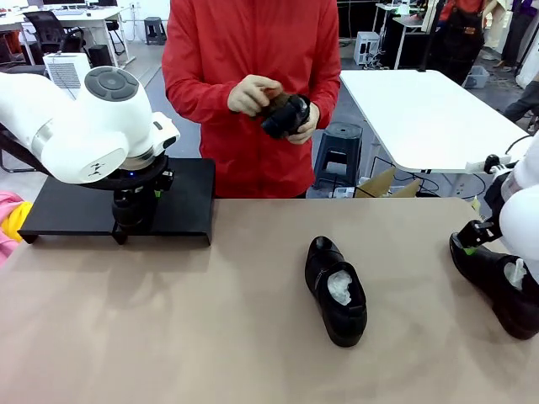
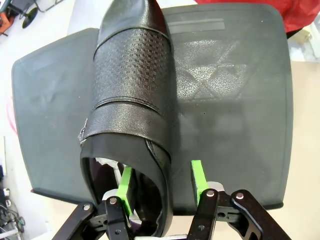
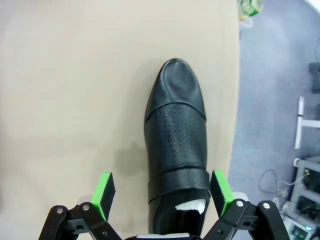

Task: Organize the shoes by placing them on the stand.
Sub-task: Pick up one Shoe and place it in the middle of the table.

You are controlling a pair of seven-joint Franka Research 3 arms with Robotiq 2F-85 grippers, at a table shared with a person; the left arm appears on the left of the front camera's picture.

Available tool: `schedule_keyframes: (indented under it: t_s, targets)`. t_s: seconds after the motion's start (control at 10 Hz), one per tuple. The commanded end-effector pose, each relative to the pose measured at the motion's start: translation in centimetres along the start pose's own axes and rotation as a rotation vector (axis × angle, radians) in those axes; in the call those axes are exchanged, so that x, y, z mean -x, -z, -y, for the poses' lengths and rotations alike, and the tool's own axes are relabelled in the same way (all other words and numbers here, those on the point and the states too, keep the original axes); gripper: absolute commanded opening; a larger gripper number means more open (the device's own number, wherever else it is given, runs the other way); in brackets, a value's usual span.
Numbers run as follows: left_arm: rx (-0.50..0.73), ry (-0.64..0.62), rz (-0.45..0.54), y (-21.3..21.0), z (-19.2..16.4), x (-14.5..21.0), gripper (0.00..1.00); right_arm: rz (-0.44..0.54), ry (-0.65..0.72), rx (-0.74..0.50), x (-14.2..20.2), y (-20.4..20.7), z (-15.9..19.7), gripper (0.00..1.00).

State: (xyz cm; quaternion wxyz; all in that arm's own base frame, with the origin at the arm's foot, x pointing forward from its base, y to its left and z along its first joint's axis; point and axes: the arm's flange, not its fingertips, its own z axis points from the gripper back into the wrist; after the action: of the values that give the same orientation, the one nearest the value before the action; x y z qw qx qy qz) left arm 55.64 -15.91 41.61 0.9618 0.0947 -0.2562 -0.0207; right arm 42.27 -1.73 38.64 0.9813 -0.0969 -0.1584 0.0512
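Observation:
On the black stand (image 2: 235, 100), one black shoe (image 2: 132, 85) lies with its toe pointing away from my left gripper (image 2: 161, 175). That gripper is open. One green pad is inside the shoe's opening and the other outside its side wall, with a gap showing. In the front view the stand (image 1: 181, 198) sits at the far left under my left arm. A second shoe (image 1: 337, 290) with white paper lies mid-table. My right gripper (image 3: 162, 187) is open and straddles the heel end of a third shoe (image 3: 175, 145) at the table's right edge (image 1: 497, 282). The person holds another shoe (image 1: 288, 116).
The person in red (image 1: 244, 50) stands at the far side and holds a small brown brush (image 1: 274, 101) against the shoe in hand. A white table (image 1: 421, 118) and a stool (image 1: 338, 151) stand behind. The table's right edge runs close beside the third shoe.

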Motion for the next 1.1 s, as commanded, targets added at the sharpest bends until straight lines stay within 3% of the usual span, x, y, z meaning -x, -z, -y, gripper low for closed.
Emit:
schedule_keyframes:
  t_s: [0.0,0.2,0.4,0.6,0.8,1.0]
  targets:
    - [-0.001,0.008,0.003,0.0,-0.3,-0.1,0.57,0.006,-0.011,0.086,7.0,1.8,-2.0,1.00]
    - [-0.001,0.008,0.003,0.0,-0.3,-0.1,0.57,-0.104,0.055,0.052,7.7,1.8,-1.7,1.00]
    - [-0.001,0.008,0.003,0.0,-0.3,-0.1,0.57,-0.046,0.062,0.054,7.6,-0.9,-2.1,1.00]
    - [-0.001,0.008,0.003,0.0,-0.3,-0.1,0.57,-0.106,0.089,0.082,8.3,-2.5,-2.9,1.00]
    - [-0.001,0.008,0.003,0.0,-0.3,-0.1,0.57,-0.052,0.057,0.091,8.4,-3.8,-3.8,1.00]
    - [-0.001,0.008,0.003,0.0,-0.3,-0.1,0.57,-0.161,0.098,0.062,9.2,-4.6,-4.6,1.00]
